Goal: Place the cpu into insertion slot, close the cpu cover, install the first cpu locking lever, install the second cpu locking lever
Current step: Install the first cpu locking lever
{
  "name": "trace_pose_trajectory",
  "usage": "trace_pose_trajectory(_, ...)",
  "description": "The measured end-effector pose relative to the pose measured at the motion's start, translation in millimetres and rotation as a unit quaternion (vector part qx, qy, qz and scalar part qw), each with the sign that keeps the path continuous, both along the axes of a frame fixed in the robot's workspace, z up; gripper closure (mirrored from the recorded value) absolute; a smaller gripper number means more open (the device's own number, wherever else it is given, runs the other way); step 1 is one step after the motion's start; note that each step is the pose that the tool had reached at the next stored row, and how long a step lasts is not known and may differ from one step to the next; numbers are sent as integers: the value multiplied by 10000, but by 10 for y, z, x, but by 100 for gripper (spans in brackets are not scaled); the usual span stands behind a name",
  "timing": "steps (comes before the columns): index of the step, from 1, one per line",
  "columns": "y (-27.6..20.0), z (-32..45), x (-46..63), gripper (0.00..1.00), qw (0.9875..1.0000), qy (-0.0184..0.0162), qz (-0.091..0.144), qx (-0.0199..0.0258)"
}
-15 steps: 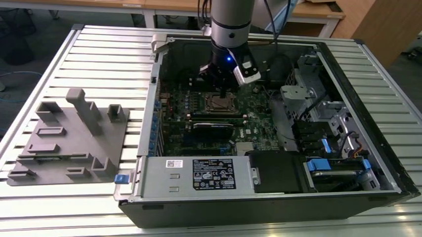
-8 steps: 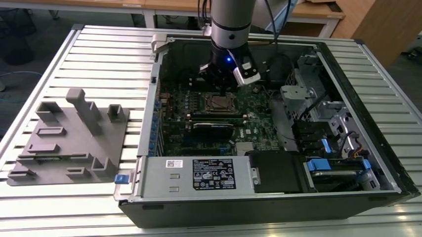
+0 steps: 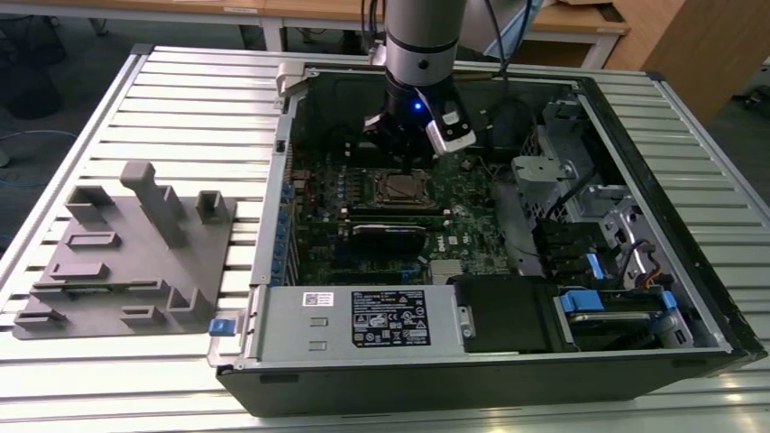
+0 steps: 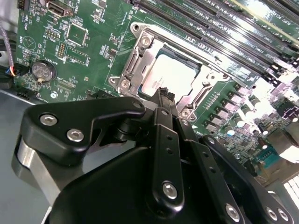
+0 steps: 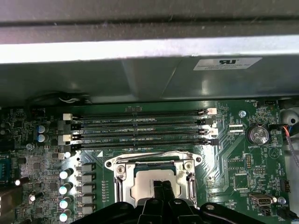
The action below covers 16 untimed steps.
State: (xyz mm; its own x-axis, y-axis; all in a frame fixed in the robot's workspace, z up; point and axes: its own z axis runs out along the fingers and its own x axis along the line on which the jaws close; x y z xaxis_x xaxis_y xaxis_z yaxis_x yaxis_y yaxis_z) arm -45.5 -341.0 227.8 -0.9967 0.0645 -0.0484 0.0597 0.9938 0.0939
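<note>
We hover the gripper (image 4: 164, 93) right over the cpu (image 4: 170, 74), which sits in the insertion slot (image 5: 156, 179) at the centre of the green motherboard (image 4: 93, 51), with the cpu cover (image 4: 140, 56) framing it. The fingers look drawn together, tips nearly meeting and gripping nothing. We judge the chip light, stiff and fragile, its bare edges the safe hold.

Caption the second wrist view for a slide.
Gripper poised just above the cpu, seated in its socket on the green motherboard.
</note>
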Motion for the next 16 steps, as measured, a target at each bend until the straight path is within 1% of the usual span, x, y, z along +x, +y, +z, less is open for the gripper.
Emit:
trace_pose_trajectory(2, 0, 18, 0, 89, 10000, 0, 0, 0)
trace_pose_trajectory(5, 1, 19, 0, 89, 10000, -1, 0, 2)
trace_pose_trajectory(7, 0, 41, 0, 89, 10000, 0, 0, 0)
trace_pose_trajectory(16, 0, 67, 0, 89, 10000, 0, 0, 0)
